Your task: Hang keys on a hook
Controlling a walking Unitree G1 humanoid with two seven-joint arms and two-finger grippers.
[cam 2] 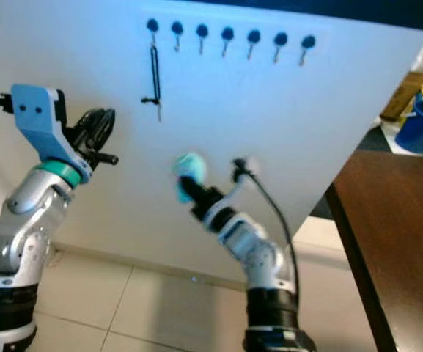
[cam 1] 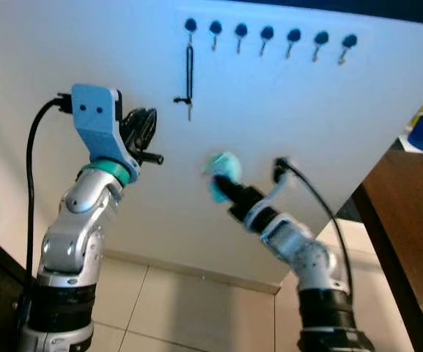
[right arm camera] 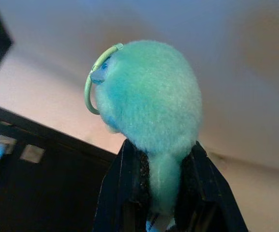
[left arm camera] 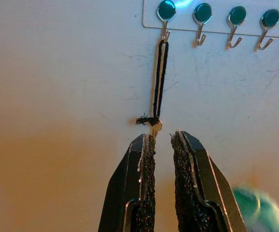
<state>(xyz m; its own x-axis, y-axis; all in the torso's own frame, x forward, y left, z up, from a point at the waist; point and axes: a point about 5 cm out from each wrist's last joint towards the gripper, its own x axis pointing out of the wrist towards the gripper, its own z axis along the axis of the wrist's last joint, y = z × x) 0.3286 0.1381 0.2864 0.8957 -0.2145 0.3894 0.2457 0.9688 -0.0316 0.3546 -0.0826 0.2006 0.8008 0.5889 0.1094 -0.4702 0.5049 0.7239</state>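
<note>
Right gripper [right arm camera: 161,181] pinches a teal fluffy keychain [right arm camera: 149,101], ring end up, below the hooks. Left gripper [left arm camera: 162,145] slightly spread, empty. Seven hooks [cam 1: 267,33]; one black-looped key [cam 1: 189,73] hangs vertically on the leftmost.

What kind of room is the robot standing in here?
Probably a home hallway or entry: a white wall carries a row of small dark-capped metal hooks, one holding a key on a black cord, above a pale tiled floor beside a brown wooden table.

Brown table [cam 2: 394,220], blue bucket [cam 2: 420,126] maybe, far rt
</note>
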